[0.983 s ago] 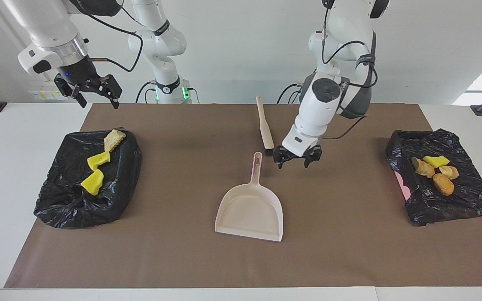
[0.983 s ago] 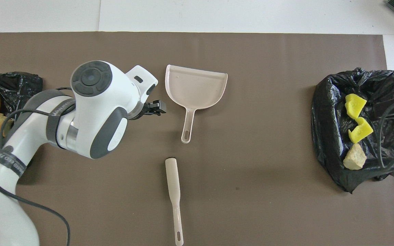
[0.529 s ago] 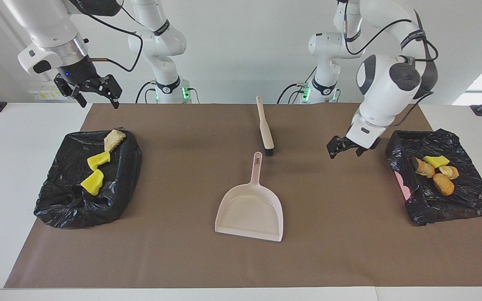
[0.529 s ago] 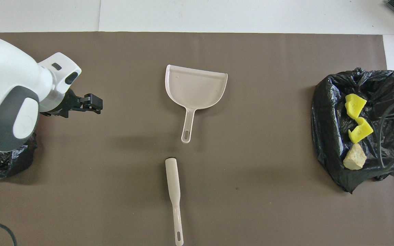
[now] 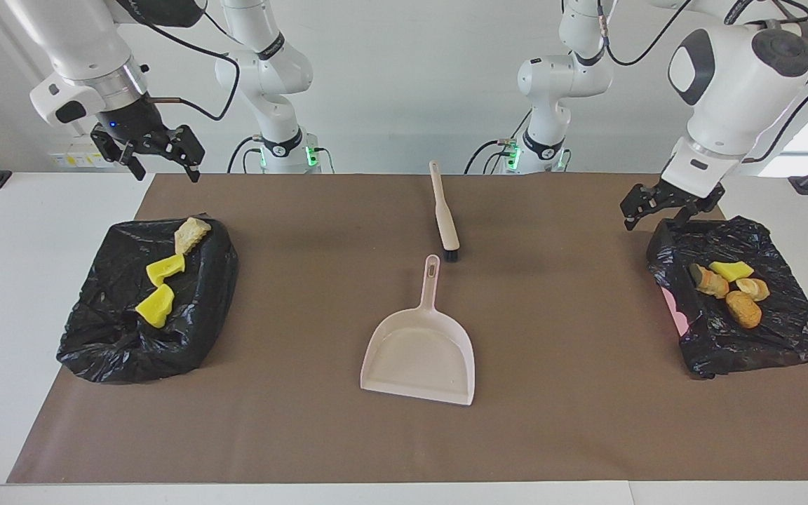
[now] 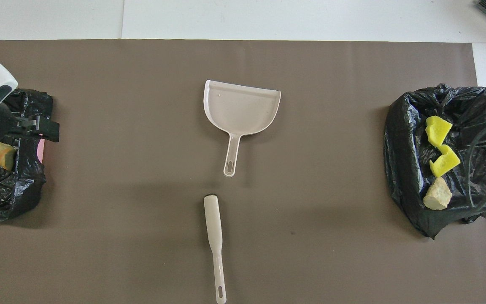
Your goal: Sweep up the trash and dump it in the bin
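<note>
Seven lumps of trash [image 5: 729, 286] are all in the two black-lined bins, none on the brown mat [image 5: 306, 435]: four in the bin at the left arm's end [image 5: 783, 337], one yellow and three tan to orange-brown, and three in the bin at the right arm's end [image 5: 102, 344], two yellow and one tan. They look like foam or bread chunks, so I would judge them light, soft and a bit springy, rough rather than slippery, unlikely to break; a brush would roll them easily, and a pinch across the middle of a lump should hold. One pale pink dustpan [image 5: 419, 354] lies flat at mid-mat, empty, its handle toward the robots; I judge it stiff light plastic, best taken by that handle. One brush [image 5: 444, 217] lies just nearer the robots than the dustpan handle, bristle end close to it but apart, best taken at its slim handle. Two grippers, both empty with fingers spread: the left gripper [image 5: 653, 208] hangs over the inner edge of its bin, the right gripper [image 5: 155, 151] waits raised high over its bin
</note>
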`<state>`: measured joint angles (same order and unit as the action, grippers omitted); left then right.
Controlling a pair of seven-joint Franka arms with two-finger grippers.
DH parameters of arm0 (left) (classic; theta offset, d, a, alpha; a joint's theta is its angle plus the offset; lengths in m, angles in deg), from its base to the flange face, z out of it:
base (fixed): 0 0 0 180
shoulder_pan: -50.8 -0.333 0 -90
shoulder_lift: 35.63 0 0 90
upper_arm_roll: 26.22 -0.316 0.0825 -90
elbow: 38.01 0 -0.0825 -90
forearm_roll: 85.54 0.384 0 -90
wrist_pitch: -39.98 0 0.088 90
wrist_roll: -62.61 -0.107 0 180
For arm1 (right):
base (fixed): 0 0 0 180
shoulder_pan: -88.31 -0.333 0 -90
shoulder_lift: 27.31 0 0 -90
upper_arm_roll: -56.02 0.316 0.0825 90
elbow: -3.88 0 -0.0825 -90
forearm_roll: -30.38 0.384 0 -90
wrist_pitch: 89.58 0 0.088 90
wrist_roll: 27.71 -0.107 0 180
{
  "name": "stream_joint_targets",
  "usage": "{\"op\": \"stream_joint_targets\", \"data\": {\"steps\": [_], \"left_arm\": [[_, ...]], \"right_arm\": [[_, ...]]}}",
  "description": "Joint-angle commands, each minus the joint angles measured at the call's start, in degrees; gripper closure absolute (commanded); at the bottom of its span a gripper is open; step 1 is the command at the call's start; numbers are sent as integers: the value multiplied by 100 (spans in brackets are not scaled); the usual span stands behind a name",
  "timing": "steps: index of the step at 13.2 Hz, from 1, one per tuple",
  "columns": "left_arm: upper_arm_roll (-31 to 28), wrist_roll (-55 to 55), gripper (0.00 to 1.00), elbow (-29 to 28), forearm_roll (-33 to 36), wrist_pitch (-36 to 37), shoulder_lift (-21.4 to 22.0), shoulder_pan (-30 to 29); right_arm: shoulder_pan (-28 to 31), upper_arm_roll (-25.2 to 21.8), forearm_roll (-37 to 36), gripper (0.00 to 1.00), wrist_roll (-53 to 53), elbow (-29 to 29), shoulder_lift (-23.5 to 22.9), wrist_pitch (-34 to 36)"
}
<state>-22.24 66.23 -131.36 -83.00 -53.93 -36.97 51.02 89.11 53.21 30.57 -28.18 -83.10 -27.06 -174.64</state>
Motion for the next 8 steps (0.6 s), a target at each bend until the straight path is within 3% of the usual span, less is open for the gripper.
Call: {"op": "stream_joint_targets", "data": {"steps": [1, 8], "left_arm": [[-55, -90, 0, 291, 90, 460, 230, 5], [-47, -28, 0, 361, -349, 391, 407, 5]], "right_arm": [[-1, 26, -10, 0, -93, -64, 55, -81], [-1, 26, -10, 0, -93, -64, 55, -81]]}}
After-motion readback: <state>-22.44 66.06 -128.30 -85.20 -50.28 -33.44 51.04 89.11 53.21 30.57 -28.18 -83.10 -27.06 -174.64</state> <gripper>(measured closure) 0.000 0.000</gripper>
